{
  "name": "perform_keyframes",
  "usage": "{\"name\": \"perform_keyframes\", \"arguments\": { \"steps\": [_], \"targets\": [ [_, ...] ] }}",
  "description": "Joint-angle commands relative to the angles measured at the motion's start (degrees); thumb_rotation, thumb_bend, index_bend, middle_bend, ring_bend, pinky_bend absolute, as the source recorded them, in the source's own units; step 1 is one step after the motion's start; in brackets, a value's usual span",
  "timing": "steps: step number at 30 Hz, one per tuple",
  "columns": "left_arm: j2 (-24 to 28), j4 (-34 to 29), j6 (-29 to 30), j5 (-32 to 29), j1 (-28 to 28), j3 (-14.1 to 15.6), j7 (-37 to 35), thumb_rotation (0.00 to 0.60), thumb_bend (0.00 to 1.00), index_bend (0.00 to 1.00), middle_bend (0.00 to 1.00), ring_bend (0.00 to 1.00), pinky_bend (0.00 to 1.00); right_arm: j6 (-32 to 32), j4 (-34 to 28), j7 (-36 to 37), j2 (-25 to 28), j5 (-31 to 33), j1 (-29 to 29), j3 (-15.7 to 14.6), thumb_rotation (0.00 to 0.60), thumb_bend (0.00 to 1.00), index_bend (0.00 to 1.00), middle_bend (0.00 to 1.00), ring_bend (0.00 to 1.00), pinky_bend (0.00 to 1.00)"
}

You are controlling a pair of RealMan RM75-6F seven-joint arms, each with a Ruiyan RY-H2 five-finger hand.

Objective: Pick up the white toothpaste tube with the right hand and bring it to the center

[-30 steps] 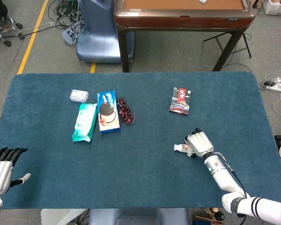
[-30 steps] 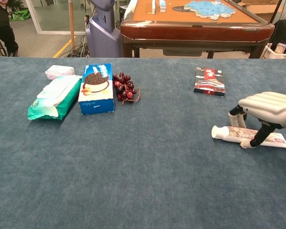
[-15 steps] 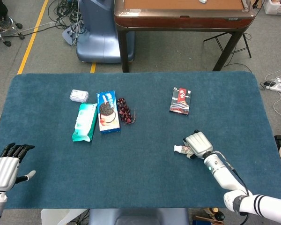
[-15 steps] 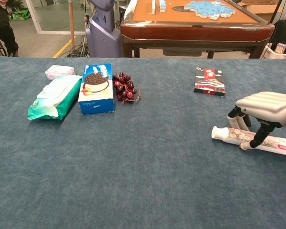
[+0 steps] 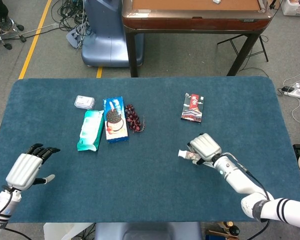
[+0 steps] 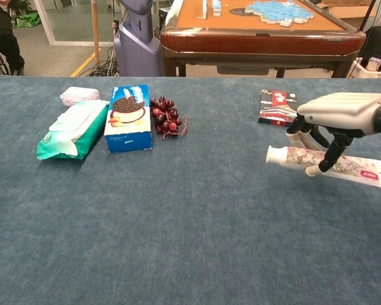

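Note:
My right hand (image 5: 205,146) (image 6: 333,117) grips the white toothpaste tube (image 6: 324,163) (image 5: 185,155) between thumb and fingers, right of the table's middle. In the chest view the tube hangs just above the blue cloth, cap end pointing left, flat tail end out to the right. The head view shows only the cap end poking out from under the hand. My left hand (image 5: 29,166) hovers over the near left part of the table, fingers apart, holding nothing.
A dark red booklet (image 5: 192,107) (image 6: 279,108) lies just beyond the right hand. At the far left sit a green wipes pack (image 5: 90,130), a blue cookie box (image 5: 114,119), a bunch of dark red grapes (image 5: 133,118) and a small white packet (image 5: 84,102).
The right hand has raised the toothpaste tube off the cloth and carried it left, toward the table's middle. The left hand has moved up and inward over the table.

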Motion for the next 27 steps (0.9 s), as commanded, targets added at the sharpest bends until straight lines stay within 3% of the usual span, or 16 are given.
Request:
{"name": "perform_keyframes", "arguments": {
  "steps": [1, 15, 17, 27],
  "targets": [
    [0.5, 0.5, -2.5, 2.2, -2.8, 0.0, -2.0, 0.6, 0.06, 0.23, 0.38, 0.42, 0.26, -3.0, -2.4, 4.0, 2.0, -2.5, 2.1, 0.8, 0.6, 0.98, 0.8, 0.7, 0.65, 0.34],
    [1.0, 0.3, -10.3, 9.3, -12.2, 1.9, -4.8, 0.6, 0.09, 0.21, 0.44, 0.46, 0.28, -13.0, -7.0, 18.2, 6.2, -10.7, 10.0, 2.9, 0.6, 1.0, 0.83, 0.72, 0.67, 0.34],
    [1.1, -0.7, -12.3, 10.9, -14.5, 2.2, -4.8, 0.6, 0.09, 0.2, 0.44, 0.47, 0.28, -18.0, -7.4, 21.9, 6.7, -13.2, 13.6, 3.3, 0.6, 1.0, 0.84, 0.72, 0.68, 0.34],
    [1.3, -2.8, -17.0, 13.4, -20.2, 3.1, -3.2, 0.6, 0.09, 0.17, 0.46, 0.48, 0.29, -24.0, -6.0, 31.9, 5.3, -20.1, 21.8, 3.5, 0.6, 1.0, 0.86, 0.73, 0.68, 0.34]
  ]
}}
